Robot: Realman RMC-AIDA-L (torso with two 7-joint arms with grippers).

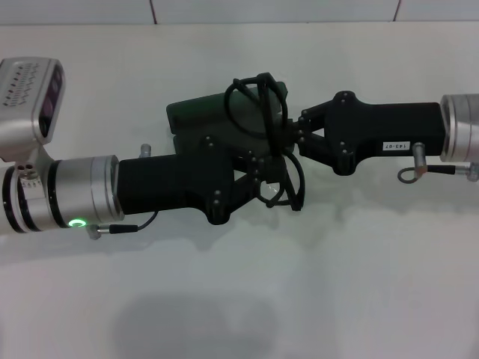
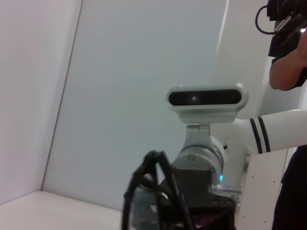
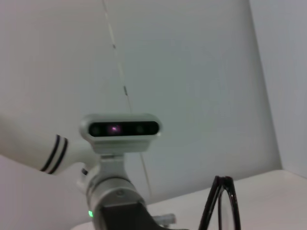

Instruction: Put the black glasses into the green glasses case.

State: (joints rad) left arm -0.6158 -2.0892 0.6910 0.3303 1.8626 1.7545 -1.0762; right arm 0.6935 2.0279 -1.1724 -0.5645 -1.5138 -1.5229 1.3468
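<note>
Two grippers meet mid-table | left gripper (image 1: pixel 258 182) and right gripper (image 1: pixel 293 138) both pinch the black glasses (image 1: pixel 271 142) held aloft, light, springy, fragile – grip frame, not lenses | green glasses case (image 1: pixel 196 116) just behind, partly hidden.

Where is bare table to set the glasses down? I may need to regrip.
Bare white table nearer the robot than both arms, and behind them. Crowded at centre, where left gripper and right gripper meet the black glasses over the green glasses case.
</note>
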